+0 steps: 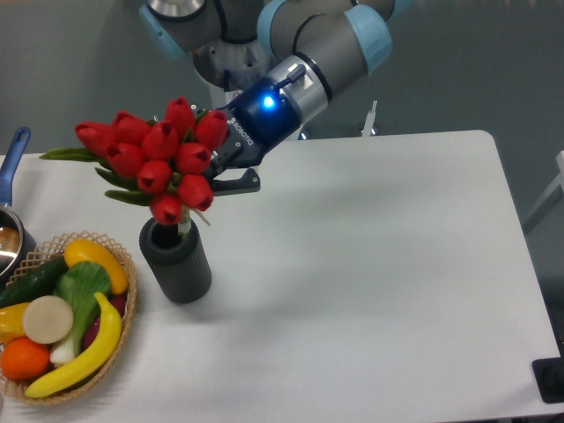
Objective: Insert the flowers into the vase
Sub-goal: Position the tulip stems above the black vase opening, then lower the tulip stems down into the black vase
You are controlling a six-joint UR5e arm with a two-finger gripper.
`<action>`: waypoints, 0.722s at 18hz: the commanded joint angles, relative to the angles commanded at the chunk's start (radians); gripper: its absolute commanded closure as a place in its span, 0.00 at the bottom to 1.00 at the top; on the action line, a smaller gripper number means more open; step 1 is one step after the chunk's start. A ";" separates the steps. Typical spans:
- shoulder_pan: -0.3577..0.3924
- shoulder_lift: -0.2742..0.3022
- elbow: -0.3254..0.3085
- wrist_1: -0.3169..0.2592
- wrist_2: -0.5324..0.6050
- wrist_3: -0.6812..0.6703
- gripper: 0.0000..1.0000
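Observation:
The flowers (154,159), a bound bunch of red tulip buds with green leaves, hang tilted above the table at the left. My gripper (222,172) is shut on their stems, mostly hidden behind the buds; one dark finger (236,186) shows to the right of the bunch. The vase (175,261), a dark grey cylinder, stands upright on the white table (370,264) directly below the bunch. The lowest bud and the stem end overlap the vase's mouth, and I cannot tell whether the stems are inside it.
A woven basket (123,326) with a banana, an orange, a cucumber and other produce sits at the front left, close to the vase. A pot with a blue handle (12,167) stands at the left edge. The arm's base (220,62) rises behind the table.

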 joint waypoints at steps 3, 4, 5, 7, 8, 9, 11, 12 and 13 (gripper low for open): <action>-0.014 -0.003 -0.012 0.000 0.002 0.026 0.95; -0.014 0.000 -0.023 0.000 0.002 0.037 0.95; -0.015 0.002 -0.035 0.000 0.002 0.051 0.95; -0.020 0.005 -0.055 0.000 0.002 0.083 0.95; -0.020 0.009 -0.063 0.000 0.002 0.088 0.95; -0.020 0.012 -0.069 0.002 0.002 0.088 0.95; -0.020 0.018 -0.083 0.002 0.002 0.097 0.95; -0.020 0.020 -0.092 0.003 0.002 0.106 0.94; -0.020 0.017 -0.101 0.002 0.003 0.124 0.94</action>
